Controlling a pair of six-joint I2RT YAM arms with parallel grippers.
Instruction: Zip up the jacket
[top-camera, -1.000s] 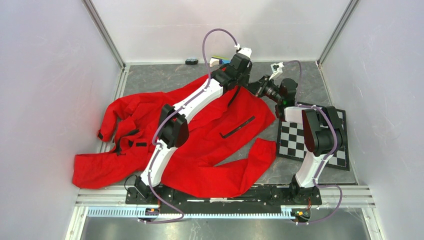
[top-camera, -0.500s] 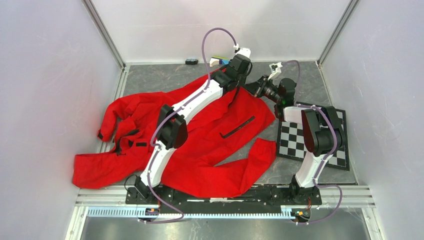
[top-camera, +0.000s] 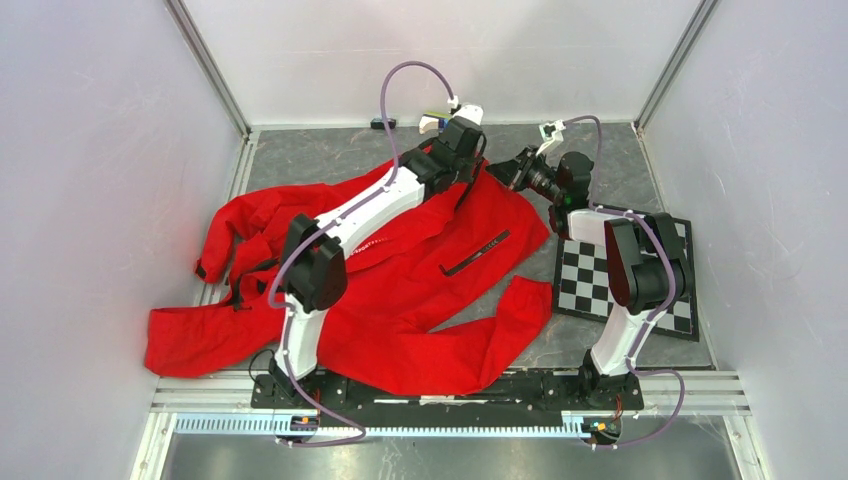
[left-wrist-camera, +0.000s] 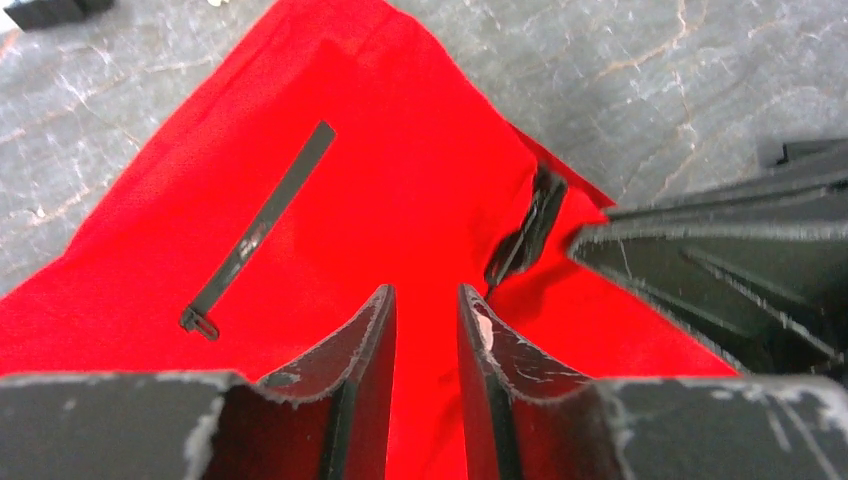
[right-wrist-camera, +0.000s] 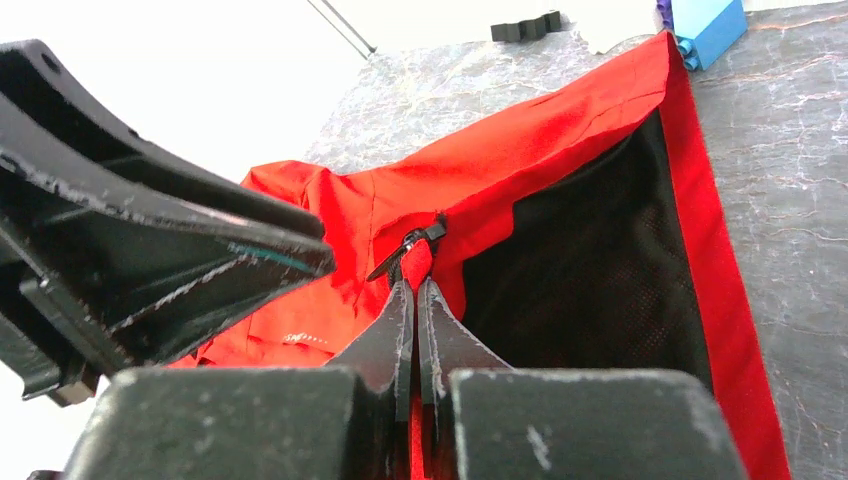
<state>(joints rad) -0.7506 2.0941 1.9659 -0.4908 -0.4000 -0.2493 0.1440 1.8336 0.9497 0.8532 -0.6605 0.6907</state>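
Observation:
The red jacket (top-camera: 420, 280) lies spread across the table, front up, with a black pocket strip (top-camera: 475, 254). My right gripper (right-wrist-camera: 413, 290) is shut on the jacket's red edge right beside the black zipper pull (right-wrist-camera: 410, 245), at the jacket's far end (top-camera: 503, 172). The dark lining (right-wrist-camera: 590, 270) shows to its right. My left gripper (left-wrist-camera: 425, 310) hovers just above the red fabric with its jaws a narrow gap apart and nothing between them. The zipper pull (left-wrist-camera: 530, 232) lies just right of its tips. The other pocket strip (left-wrist-camera: 260, 235) lies to its left.
A checkerboard mat (top-camera: 600, 285) lies at the right beside the jacket. A small black block (top-camera: 382, 123) and a blue block (right-wrist-camera: 705, 25) sit by the back wall. White walls and metal rails enclose the grey table (top-camera: 300, 160).
My left arm has swung to the left, and its gripper has drawn a little away from the right gripper. The right gripper has held its place on the jacket's edge.

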